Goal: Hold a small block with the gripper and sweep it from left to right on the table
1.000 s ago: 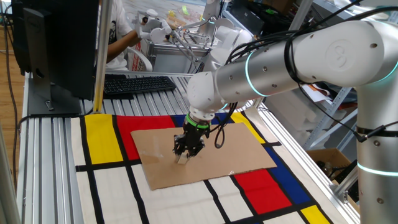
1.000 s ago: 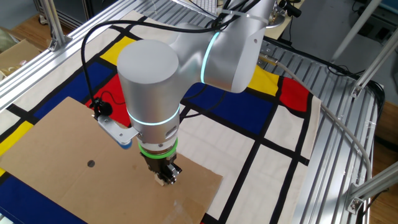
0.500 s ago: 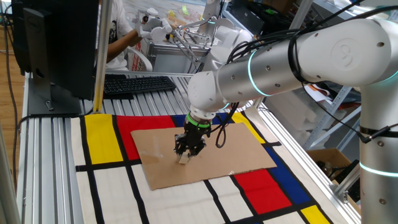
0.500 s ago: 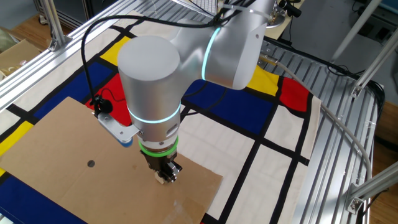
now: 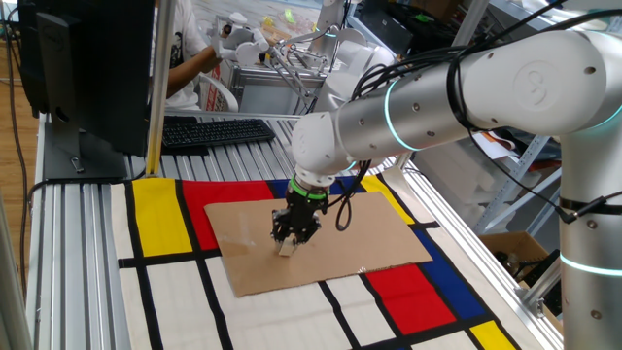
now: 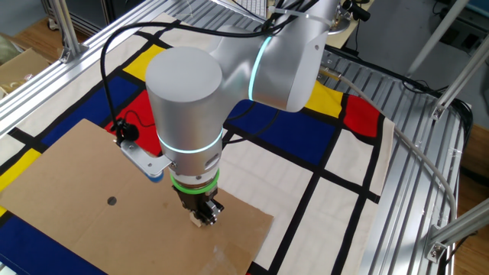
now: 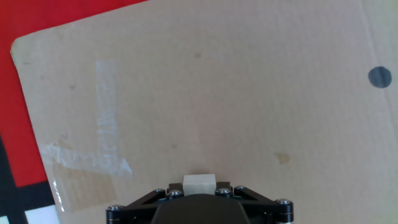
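The small block (image 7: 199, 183) is a pale beige cube held between the black fingers of my gripper (image 5: 290, 243). It rests on a brown cardboard sheet (image 5: 321, 238) that lies on the table (image 5: 155, 219). In the other fixed view the gripper (image 6: 203, 218) stands upright near the sheet's right corner, with the block (image 6: 200, 222) at its tip. In the hand view only the block's top shows above the gripper body (image 7: 199, 202). A dark dot mark (image 7: 380, 76) lies at the upper right.
A black keyboard (image 5: 209, 130) and a monitor (image 5: 87, 68) stand at the back of the bench. A person's arm (image 5: 190, 53) shows behind them. Clear tape (image 7: 102, 134) is stuck on the cardboard's left part. Aluminium grooves (image 6: 428, 176) border the coloured mat.
The gripper with the block has not moved; the arm's pose is nearly the same.
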You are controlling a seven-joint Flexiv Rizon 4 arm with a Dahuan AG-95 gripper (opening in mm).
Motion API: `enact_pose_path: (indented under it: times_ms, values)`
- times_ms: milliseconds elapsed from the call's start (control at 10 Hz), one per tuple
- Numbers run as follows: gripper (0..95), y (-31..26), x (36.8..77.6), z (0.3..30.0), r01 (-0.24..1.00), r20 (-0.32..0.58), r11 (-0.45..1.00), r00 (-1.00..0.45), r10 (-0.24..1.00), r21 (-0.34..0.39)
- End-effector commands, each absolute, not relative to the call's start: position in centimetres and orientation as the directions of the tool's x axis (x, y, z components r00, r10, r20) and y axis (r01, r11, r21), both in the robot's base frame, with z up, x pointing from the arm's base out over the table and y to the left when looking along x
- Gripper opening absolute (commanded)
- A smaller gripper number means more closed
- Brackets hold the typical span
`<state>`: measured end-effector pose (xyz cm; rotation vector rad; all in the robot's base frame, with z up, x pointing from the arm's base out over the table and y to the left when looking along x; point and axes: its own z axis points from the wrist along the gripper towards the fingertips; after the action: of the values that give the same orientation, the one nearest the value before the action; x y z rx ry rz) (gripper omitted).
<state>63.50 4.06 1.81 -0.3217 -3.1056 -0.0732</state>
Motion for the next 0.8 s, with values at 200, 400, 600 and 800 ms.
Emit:
enact_pose_path:
  times_ms: [200, 400, 600, 800]
  values:
    - [19.0, 4.09, 63.53, 1.94, 0.208, 0.025, 0.977, -0.978, 0.208, 0.043]
    - [19.0, 4.09, 63.53, 1.94, 0.208, 0.025, 0.977, -0.978, 0.208, 0.043]
    - [19.0, 4.09, 63.53, 1.94, 0.208, 0.025, 0.977, -0.978, 0.208, 0.043]
    - [19.0, 4.09, 63.53, 1.94, 0.208, 0.025, 0.977, -0.978, 0.208, 0.043]
